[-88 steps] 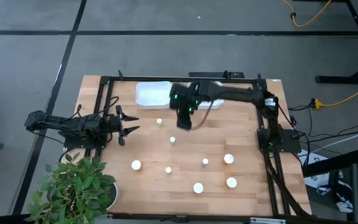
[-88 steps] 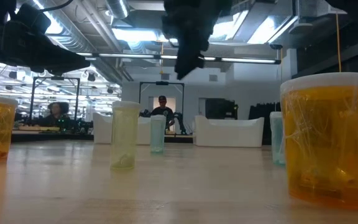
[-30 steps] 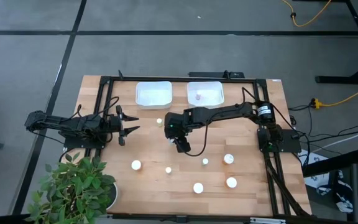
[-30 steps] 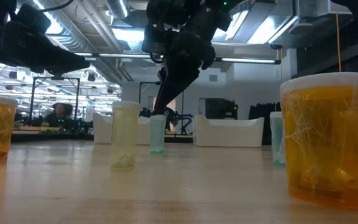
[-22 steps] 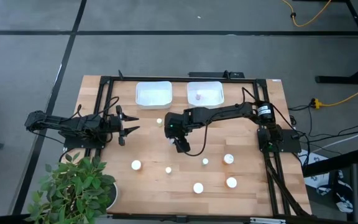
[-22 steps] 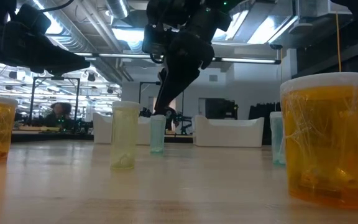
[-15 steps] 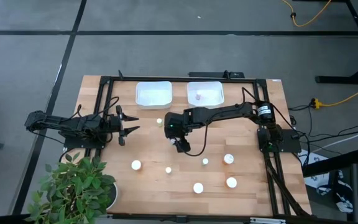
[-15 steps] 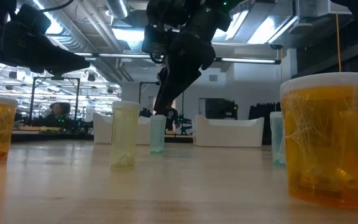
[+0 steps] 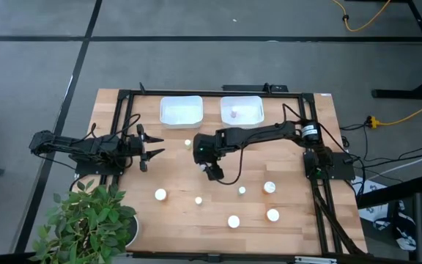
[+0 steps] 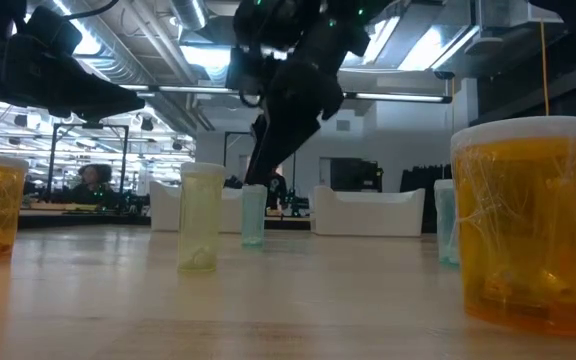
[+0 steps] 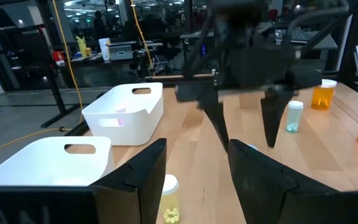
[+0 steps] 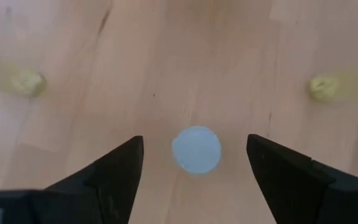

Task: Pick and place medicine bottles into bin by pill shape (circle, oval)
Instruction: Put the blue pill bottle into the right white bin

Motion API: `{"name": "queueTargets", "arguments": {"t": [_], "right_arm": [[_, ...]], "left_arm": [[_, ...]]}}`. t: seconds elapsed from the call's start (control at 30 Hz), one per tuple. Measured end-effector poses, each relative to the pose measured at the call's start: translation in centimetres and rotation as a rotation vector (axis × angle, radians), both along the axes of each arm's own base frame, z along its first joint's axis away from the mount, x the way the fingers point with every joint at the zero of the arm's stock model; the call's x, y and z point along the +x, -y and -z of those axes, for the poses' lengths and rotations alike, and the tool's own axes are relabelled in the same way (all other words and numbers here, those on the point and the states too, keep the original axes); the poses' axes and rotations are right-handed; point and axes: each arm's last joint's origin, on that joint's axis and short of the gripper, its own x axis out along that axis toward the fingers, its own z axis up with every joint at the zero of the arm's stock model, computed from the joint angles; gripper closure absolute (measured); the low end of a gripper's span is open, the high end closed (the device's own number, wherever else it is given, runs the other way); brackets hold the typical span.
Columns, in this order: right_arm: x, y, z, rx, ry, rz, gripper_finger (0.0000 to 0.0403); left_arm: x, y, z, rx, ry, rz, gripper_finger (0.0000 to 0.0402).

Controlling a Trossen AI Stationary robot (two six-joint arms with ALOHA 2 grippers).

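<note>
Right hand point(image 12: 194, 171) open above a bottle point(image 12: 196, 150), contents unseen.

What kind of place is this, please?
Probably a robotics lab in an open industrial hall: exposed ceiling ducts, more workbenches behind, and a framed wooden table with two arms sorting medicine bottles.

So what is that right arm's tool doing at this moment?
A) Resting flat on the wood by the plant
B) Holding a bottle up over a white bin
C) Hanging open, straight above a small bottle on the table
C: in the right wrist view the right tool has its fingers spread to either side of a white-capped bottle standing on the table below it.
</note>
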Motion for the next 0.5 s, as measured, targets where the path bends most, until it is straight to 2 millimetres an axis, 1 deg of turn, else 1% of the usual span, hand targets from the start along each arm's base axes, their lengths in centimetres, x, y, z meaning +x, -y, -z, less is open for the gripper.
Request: {"name": "queueTargets", "arguments": {"t": [0.1, 0.17, 0.37, 0.5], "right_arm": [[0.2, 0.0, 1.3, -0.002, -0.029, 0.004, 0.0115], [0.4, 0.0, 1.7, -0.005, -0.029, 0.009, 0.0115], [0.6, 0.1, 1.8, -0.025, -0.018, 0.02, 0.0118], [0.6, 0.2, 1.8, -0.049, -0.018, 0.034, 0.0136]], "left_arm": [[0.0, 0.0, 0.0, 0.0, 0.0, 0.0, 0.0235], [0.0, 0.0, 0.0, 0.0, 0.0, 0.0, 0.0235], [0.0, 0.0, 0.0, 0.0, 0.0, 0.0, 0.0235], [0.0, 0.0, 0.0, 0.0, 0.0, 0.0, 0.0235]]}}
